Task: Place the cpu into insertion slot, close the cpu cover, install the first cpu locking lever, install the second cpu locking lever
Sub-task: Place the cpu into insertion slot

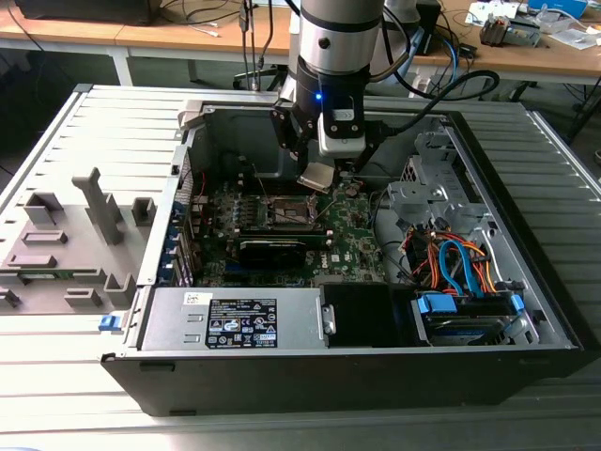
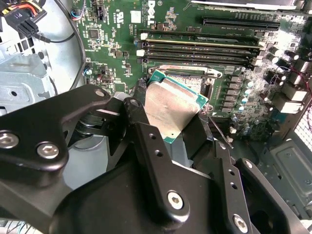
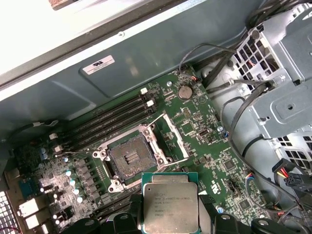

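1. While hanging inside the open computer case (image 1: 329, 385), pinches the cpu (image 3: 169, 202) by two opposite edges between the black fingers (image 2: 146, 141) of the gripper (image 1: 319, 171).
2. Holds the chip tilted in the exterior view, silvery face turned toward both wrist cameras, green rim showing around it.
3. Carries it clear of the board — near the insertion slot (image 3: 130, 158), not touching it, a little toward the exterior view's right.
4. Shows the slot's dark centre exposed inside its grey rim, with the cpu cover (image 3: 176, 139) swung open just beside it, on the coin battery (image 3: 184, 91) side.
5. Beyond the slot: long black memory slots (image 3: 112, 117) running alongside on the green motherboard (image 3: 204, 141).
6. Farther out — grey drive cage (image 3: 282, 102), orange and blue cables (image 1: 455, 263), then the slatted grey counter (image 1: 56, 122) under the case.
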### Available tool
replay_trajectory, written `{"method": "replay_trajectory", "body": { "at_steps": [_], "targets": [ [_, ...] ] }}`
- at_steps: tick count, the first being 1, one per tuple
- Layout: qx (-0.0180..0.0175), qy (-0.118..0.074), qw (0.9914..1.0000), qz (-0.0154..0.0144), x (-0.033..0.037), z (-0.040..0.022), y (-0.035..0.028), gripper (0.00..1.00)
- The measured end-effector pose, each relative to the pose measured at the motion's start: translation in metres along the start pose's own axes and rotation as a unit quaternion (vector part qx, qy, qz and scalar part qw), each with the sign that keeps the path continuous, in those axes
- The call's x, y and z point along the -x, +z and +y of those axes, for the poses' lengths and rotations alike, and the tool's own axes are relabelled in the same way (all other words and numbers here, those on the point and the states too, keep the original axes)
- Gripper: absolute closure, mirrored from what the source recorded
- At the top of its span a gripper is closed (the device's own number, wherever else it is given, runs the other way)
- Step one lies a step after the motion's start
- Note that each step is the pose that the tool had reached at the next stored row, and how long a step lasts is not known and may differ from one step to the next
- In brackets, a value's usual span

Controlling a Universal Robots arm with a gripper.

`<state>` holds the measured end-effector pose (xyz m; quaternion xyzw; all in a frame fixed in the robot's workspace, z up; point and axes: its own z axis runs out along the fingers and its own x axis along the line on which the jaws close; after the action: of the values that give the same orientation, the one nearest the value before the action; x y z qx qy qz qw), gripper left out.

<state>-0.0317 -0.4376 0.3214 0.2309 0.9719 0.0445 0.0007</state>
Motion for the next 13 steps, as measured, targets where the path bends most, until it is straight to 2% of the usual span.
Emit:
{"method": "replay_trajectory", "body": {
  "at_steps": [13],
  "targets": [
    [0.0001, 0.007, 0.99997, -0.0006, 0.0000, 0.0000, 0.0000, 0.45]
  ]
}}
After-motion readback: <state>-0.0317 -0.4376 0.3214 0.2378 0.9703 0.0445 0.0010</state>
